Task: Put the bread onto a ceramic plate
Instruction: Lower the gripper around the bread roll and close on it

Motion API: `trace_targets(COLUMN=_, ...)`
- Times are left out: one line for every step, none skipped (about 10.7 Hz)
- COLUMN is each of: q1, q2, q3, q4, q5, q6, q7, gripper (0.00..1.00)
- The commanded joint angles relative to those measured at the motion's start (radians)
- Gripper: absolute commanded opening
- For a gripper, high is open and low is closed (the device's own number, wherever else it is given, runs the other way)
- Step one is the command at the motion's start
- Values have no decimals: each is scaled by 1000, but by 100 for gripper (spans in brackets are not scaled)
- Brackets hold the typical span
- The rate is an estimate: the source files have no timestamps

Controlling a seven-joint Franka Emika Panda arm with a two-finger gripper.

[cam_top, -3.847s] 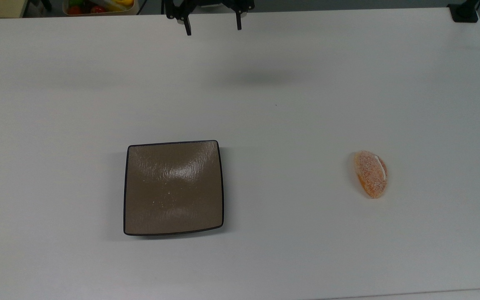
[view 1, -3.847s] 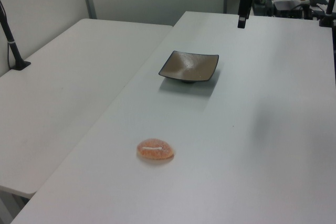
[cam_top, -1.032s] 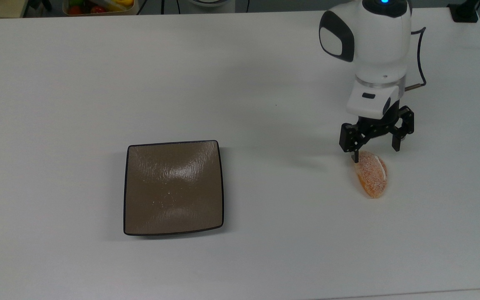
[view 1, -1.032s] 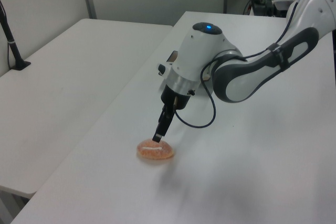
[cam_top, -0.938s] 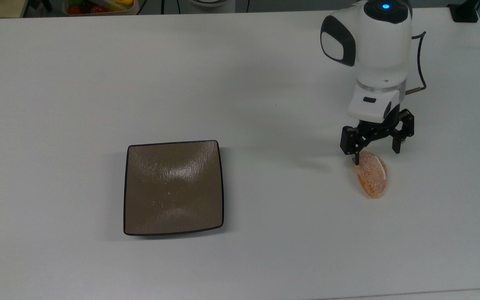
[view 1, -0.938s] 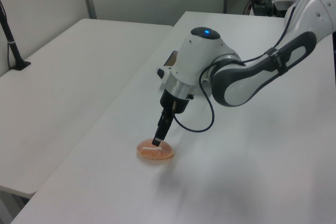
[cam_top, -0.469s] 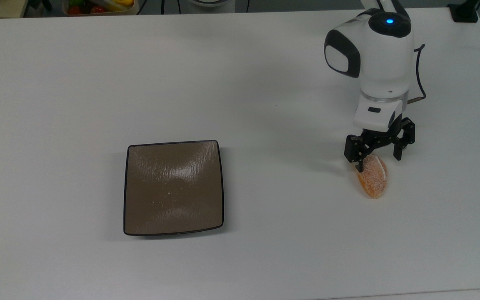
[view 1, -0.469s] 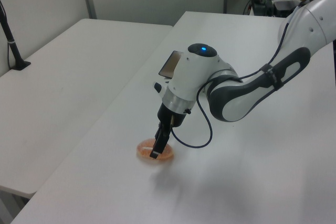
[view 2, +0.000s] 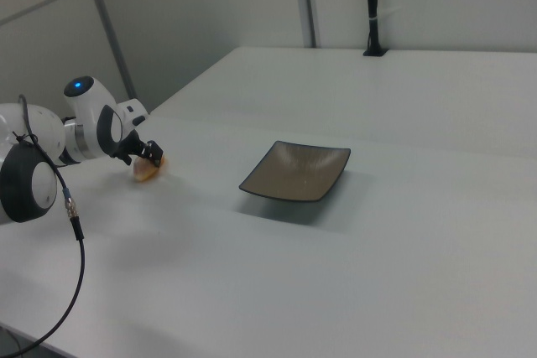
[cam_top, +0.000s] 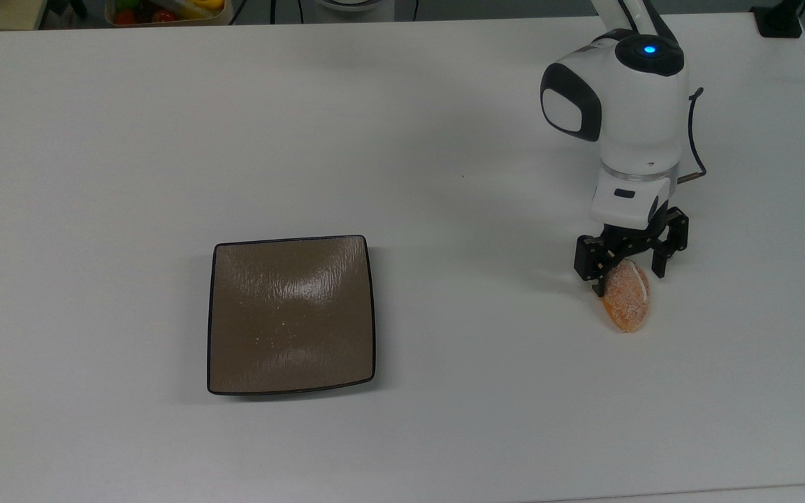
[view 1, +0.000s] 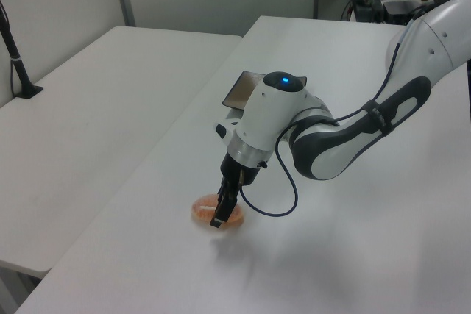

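Top view, left to right: square glossy brown ceramic plate (cam_top: 291, 314) with thin black rim on the white table (cam_top: 95, 140), nothing on it. Well apart on the top view's right, black two-finger gripper (cam_top: 626, 275) – fingers spread, straddling the upper end of the small oval orange-brown crumb-dusted bread (cam_top: 627, 299) – bread lying on the table.

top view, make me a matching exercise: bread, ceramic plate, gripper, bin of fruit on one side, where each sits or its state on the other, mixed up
Things
1. bread
2. ceramic plate
3. gripper
4. bin of fruit

Places or states, as seen in the top view
A. beyond the table's far edge, at the top view's upper left
B. open, fingers straddling one end of a roll
C. bare, lying left of centre on the table
D. on the table at the top view's right, not on any dish

Pairs: 1-D, 2-C, 3-B, 4-A
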Motion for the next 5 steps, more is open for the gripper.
trace_targets(q1=11, q2=14, q3=-12, q4=17, q5=-26, q6=22, q7=27, gripper=71)
trace_targets(q1=11, q2=14, q3=-11, q4=16, q5=-26, q6=22, q7=27, gripper=59)
trace_targets(q1=11, q2=12, q3=-11, q4=14, q5=-26, q6=22, q7=27, gripper=48)
trace_targets(q1=11, q2=12, q3=-11, q4=14, q5=-26, q6=22, q7=27, gripper=40)
trace_targets(q1=10, q2=12, q3=-11, q4=11, q5=-26, q6=22, q7=27, gripper=35)
